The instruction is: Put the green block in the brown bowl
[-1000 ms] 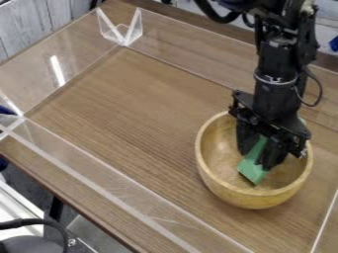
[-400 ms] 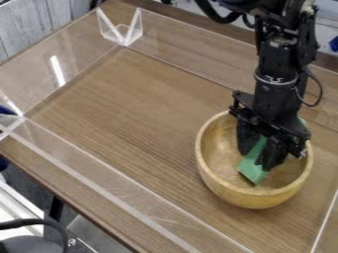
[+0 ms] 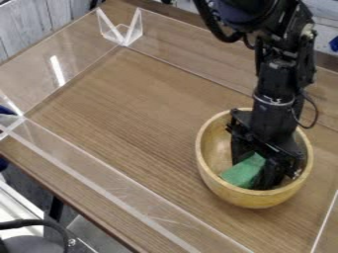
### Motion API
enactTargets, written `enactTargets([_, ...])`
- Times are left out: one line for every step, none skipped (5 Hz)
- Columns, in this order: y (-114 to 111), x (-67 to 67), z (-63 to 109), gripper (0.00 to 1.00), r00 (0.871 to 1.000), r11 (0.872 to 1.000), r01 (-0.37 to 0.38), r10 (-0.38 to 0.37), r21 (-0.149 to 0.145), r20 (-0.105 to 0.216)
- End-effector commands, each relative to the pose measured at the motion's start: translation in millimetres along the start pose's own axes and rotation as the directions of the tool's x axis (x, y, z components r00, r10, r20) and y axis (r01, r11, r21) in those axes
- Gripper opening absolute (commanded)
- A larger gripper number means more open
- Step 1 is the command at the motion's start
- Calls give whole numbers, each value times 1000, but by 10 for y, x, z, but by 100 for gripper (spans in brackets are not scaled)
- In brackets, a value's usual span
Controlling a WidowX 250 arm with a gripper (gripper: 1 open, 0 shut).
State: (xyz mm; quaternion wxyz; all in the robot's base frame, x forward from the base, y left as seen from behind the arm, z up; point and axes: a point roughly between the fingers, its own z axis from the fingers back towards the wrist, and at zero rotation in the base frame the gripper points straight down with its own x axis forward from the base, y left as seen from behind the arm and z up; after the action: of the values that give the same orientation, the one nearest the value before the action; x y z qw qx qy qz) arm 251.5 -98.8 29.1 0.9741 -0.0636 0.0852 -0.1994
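You have the black robot arm reaching down from the top right of the view, its pincer (image 3: 256,158) inside the brown bowl (image 3: 219,170). The green block (image 3: 244,171) is in that same bowl, low in its interior, toward the side of the bowl nearest the bottom of the view.

Orientation of block: long axis runs diagonally in your view, from lower left to upper right. The lower-left end shows plainly; the upper-right end goes in under the dark fingers (so you get no clean look at that tip). Which face is its underside, you cannot tell from here.

Pincer: its fingers are at the block's upper-right part, overlapping it in the view. You cannot tell how far open they stand, nor whether they have hold of the block; black parts crowd together there and hide the contact.

Bowl: upright, light wood, round, standing on the brown tabletop (image 3: 126,109) at the right of your view. A corner of the clear panels around the tabletop stands well apart from it, at the upper left.
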Motion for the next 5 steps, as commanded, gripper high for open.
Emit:
enactTargets([-15,39,173,100,999,1000,5,-5,8,47])
enactTargets([-13,27,237,100,999,1000,-1,1,10,55])
enactTargets([-13,13,309,100,998,1000,-7,6,13,65])
enactTargets([-13,0,413,100,996,1000,-12,11,22,85])
enactTargets([-6,-9,504,100,995,999,-21,18,30,102])
